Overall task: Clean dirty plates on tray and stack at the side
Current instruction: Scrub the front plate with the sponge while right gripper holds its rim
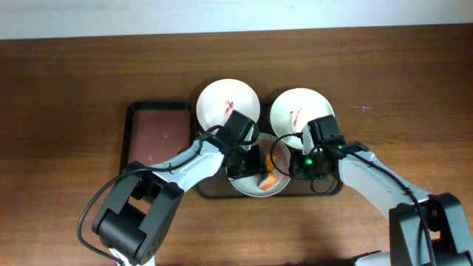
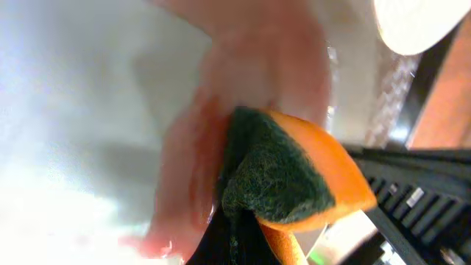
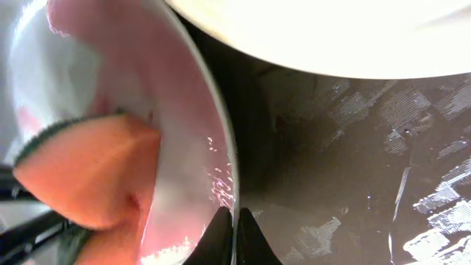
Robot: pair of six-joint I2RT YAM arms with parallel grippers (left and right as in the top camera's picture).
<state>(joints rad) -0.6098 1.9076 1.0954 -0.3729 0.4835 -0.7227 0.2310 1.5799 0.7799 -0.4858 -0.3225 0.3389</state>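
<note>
1. the big dark brown tray with rounded corners (image 1: 334,189) sits in the middle of the brown wooden table (image 1: 66,89), a bit nearer the back edge.
2. one round white plate with red smears (image 1: 228,103) is at the tray's back left corner. another smeared white plate (image 1: 299,111) is at its back right corner.
3. the pale round plate (image 1: 247,186) at the tray's front edge is the one being cleaned. it looks pink and wet inside.
4. the left gripper (image 1: 247,166) is clenched on an orange sponge with a green scratchy side (image 2: 294,177), pressed onto that plate.
5. the right gripper (image 3: 235,221) pinches the plate's right rim tight (the rim runs between its two fingers).
6. a hard push could tip the plate or pull it out of the pinch.
7. a wide wipe could bump the back plates, which are just beside it.
8. the wet sponge could slip from the fingers.
9. a small reddish-brown tray with a black rim (image 1: 157,137) lies just beside the big tray's left edge.
</note>
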